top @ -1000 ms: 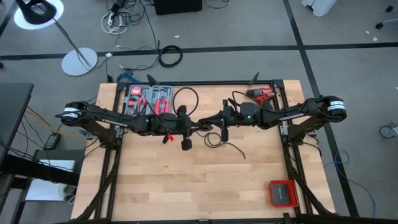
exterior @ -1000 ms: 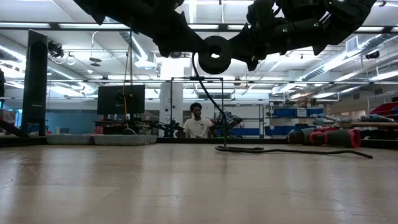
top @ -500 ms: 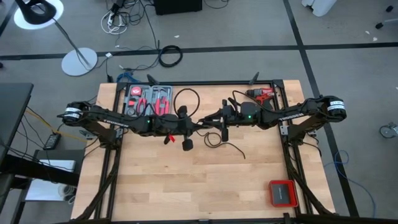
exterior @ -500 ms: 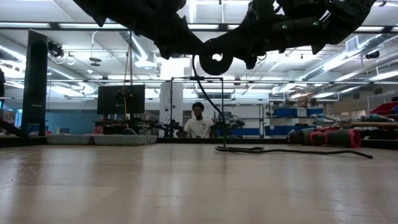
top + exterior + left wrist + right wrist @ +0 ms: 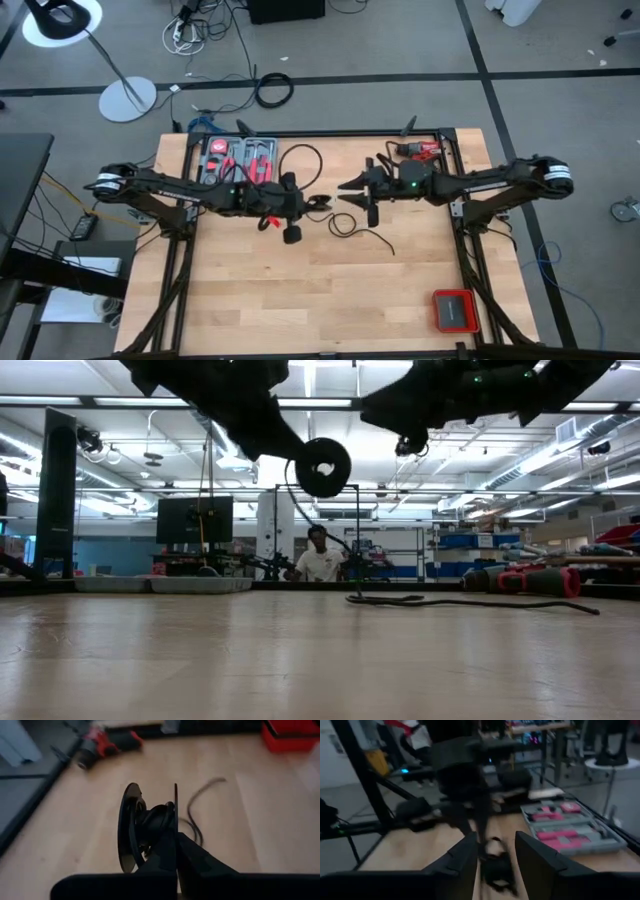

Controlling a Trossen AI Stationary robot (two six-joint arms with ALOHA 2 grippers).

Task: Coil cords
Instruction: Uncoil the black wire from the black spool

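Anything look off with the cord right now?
Mostly its loose tail: the cord trails uncoiled across the table, while the left gripper holds the spool in the air. The right gripper stands open, apart from it.

A red drill (image 5: 418, 150) lies at the table's (image 5: 300, 300) far edge on the right, and a tool case (image 5: 238, 160) with red and black tools sits at the far edge on the left. A small red box (image 5: 454, 311) rests near the front right corner, well apart from the rest. On the floor beyond the table lie a black cable ring (image 5: 273, 90) and a round lamp base (image 5: 127, 99), and a person (image 5: 319, 559) sits in the room behind.
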